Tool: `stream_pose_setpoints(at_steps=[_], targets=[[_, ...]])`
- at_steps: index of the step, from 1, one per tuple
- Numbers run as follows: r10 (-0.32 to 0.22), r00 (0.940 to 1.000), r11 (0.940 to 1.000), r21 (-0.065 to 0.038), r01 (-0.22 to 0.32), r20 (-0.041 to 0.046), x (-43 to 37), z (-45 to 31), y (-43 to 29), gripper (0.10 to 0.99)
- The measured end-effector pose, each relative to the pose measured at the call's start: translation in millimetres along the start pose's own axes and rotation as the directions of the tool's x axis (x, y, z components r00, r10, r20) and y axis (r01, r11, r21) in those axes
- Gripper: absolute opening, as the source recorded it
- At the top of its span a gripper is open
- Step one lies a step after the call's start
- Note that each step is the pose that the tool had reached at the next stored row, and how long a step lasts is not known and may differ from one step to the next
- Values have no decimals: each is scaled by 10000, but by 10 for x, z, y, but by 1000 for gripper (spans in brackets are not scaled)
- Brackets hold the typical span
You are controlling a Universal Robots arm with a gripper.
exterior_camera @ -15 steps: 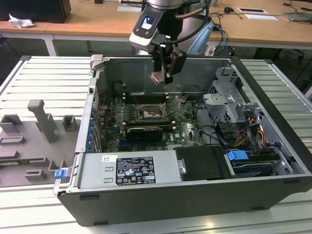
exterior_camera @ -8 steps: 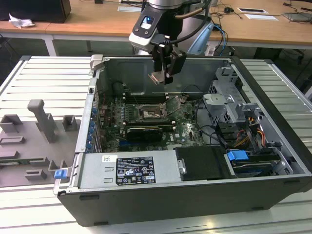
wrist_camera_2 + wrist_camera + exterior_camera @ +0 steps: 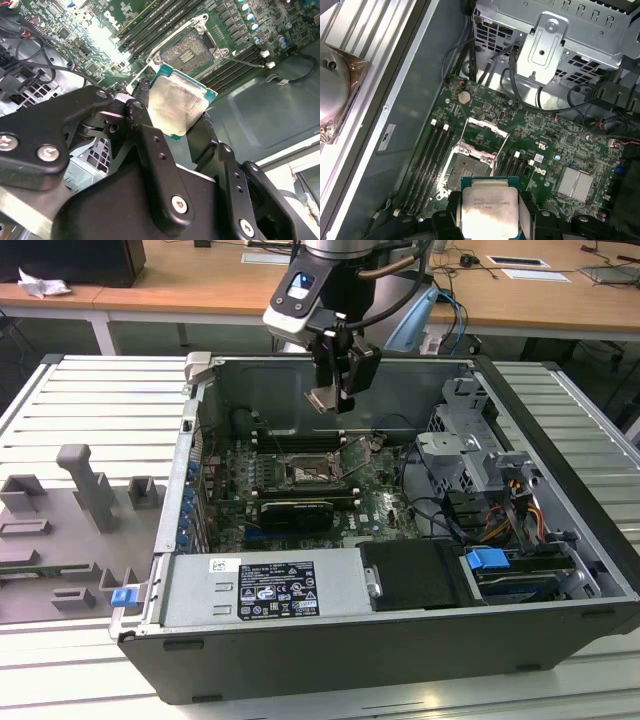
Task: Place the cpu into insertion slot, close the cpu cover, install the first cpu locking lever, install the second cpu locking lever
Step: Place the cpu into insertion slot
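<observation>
We have the cpu (image 3: 326,400) clenched by two opposite edges in the jaws, and the arm (image 3: 305,290) holds it in the air over the open case (image 3: 400,660), which lies on the slatted worktop (image 3: 60,670). In both wrist views the chip sits flat between the black fingers (image 3: 145,120), its dull metal face toward the second wrist camera (image 3: 177,105) and its printed side toward the first (image 3: 489,212). The slot (image 3: 312,472) lies below it on the green board (image 3: 385,505), well apart from the chip, so nothing touches yet. In the second wrist view the slot (image 3: 189,50) shows its bare contact field inside the metal rim, with no chip in it. In the first wrist view the slot (image 3: 466,170) lies just beyond the chip's far edge, flanked by the long memory slots (image 3: 427,160), and the cover (image 3: 492,129) is swung back off it, toward the round coin cell (image 3: 464,97). We judge the task to be in its first step: the chip is picked up and brought over the board, but not lowered or seated. Seating it, closing the cover and both locking steps are all left, as far as we can see, since a raised cover means no locking can have begun
</observation>
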State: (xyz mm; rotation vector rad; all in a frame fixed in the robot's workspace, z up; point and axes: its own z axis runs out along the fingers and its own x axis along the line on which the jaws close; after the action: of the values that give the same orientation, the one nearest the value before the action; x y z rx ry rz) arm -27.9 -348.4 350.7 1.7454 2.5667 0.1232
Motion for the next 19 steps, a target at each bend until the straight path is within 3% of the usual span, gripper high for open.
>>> stream_pose_setpoints(at_steps=[11, 19], targets=[[572, 9983, 9984, -9, -572, 52, 3, 30, -11, 541], [636, 9980, 9980, -8, -636, 57, 13, 86, -43, 541]])
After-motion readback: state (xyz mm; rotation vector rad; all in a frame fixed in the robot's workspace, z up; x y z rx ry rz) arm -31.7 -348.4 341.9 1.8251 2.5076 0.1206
